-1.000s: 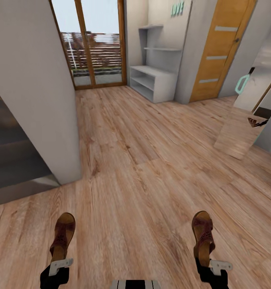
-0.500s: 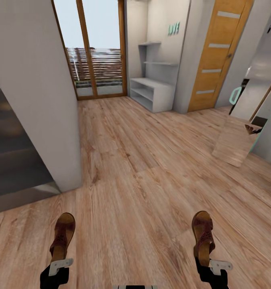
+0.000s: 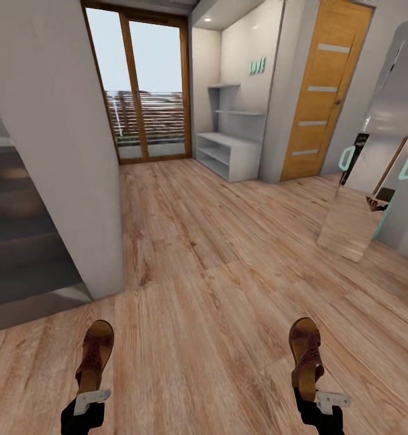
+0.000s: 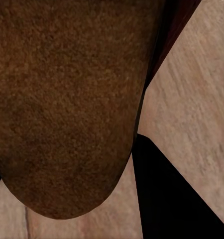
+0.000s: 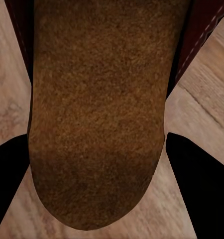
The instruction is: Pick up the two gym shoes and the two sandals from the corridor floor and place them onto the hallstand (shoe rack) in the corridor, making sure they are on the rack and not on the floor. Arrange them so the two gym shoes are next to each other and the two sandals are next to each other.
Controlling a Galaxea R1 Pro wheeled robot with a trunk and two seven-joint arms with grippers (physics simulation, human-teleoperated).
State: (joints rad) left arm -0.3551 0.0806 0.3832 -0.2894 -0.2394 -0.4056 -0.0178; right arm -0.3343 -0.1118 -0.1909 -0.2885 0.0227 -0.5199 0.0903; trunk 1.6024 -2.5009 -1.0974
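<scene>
Sandals, dark brown with woven straps and tan footbeds, one clenched heel-first in left end effector, other in right end effector, above corridor floor; far-wall teal lettering reads "LOVE".

Head cam sits high, pitched forward and down the corridor: wood floor fills the lower frame, hallstand and glass door far off at upper centre. Both wrist cams look along their fingers at very close range, each onto a sandal footbed (left, right) with floor planks behind. Shared: those same sandals sit at the head frame's bottom left and bottom right.
</scene>
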